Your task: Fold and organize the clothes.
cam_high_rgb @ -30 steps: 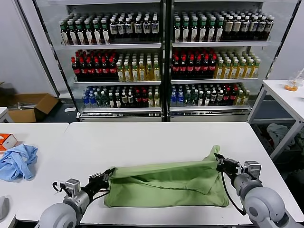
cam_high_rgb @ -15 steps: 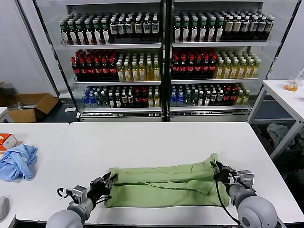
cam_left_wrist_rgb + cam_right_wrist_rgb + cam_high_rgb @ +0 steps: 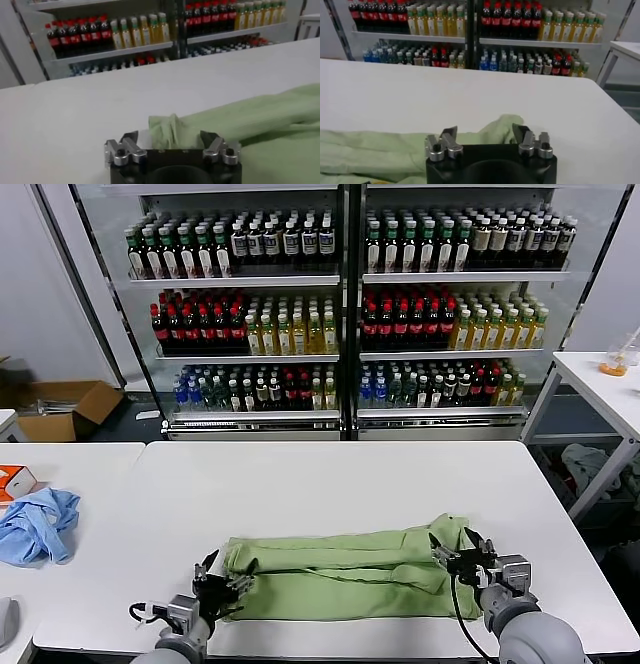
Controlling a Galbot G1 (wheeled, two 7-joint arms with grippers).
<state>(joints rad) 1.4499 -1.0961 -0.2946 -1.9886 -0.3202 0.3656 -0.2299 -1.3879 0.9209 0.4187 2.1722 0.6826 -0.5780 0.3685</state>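
Shirt [image 3: 345, 569] folded; both grippers' jaws spread (buttons hidden).

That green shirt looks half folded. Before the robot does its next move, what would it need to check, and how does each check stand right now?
1. Green shirt lies wholly on the white table: ok.
2. Left claw at the shirt's left end, fingers open with cloth bunched between them in the left wrist view: ok.
3. Right claw at the shirt's right end, open: ok.
4. Fold lies flat and even: not ok, the upper layer is wrinkled and bunched at both ends.
5. Blue cloth on the neighbouring table lies well apart from the shirt: ok.
6. Buttons and patch facing inward: cannot tell.
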